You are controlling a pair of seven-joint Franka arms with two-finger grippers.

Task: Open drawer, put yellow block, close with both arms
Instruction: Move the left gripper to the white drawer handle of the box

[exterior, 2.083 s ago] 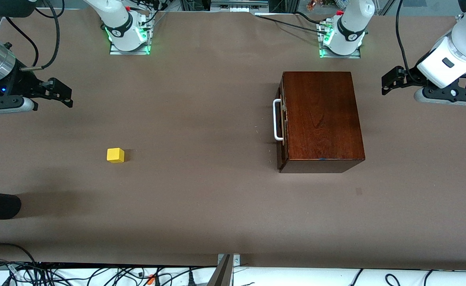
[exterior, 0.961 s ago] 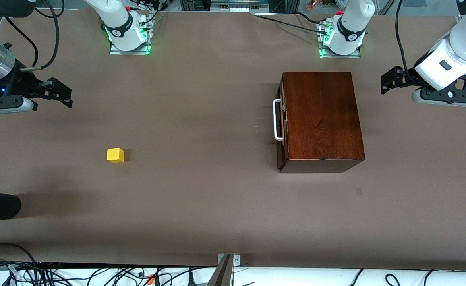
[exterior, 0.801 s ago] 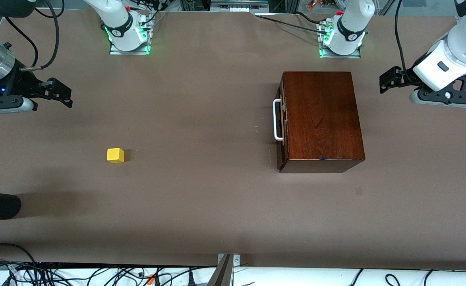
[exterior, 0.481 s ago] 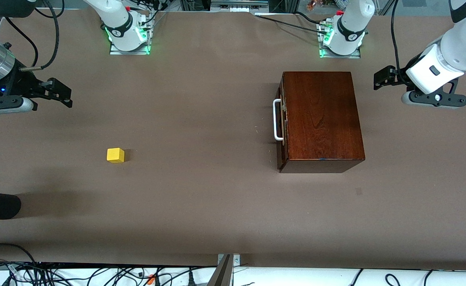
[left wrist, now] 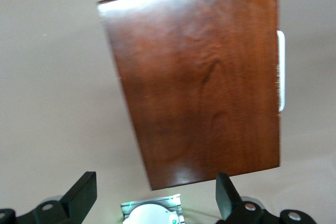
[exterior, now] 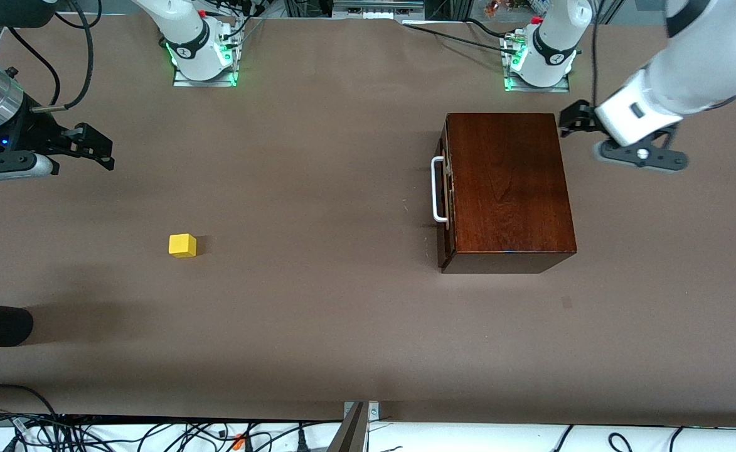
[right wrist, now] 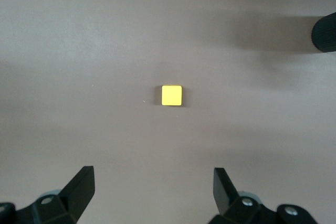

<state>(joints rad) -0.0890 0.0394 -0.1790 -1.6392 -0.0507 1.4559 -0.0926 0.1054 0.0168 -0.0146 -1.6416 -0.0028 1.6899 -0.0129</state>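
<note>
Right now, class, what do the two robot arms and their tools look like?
Both arms are white jointed tubes with black and grey trim, black cables looping beside them, and green lights at their bases. The right tool and left tool are black, two-fingered, with grey camera housings; the right arm's wrist has a silver band.

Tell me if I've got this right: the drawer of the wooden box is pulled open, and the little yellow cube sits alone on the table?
Not quite. The drawer is shut, its front flush with the wooden box, as the front view shows. The yellow cube does sit alone on the table.
</note>
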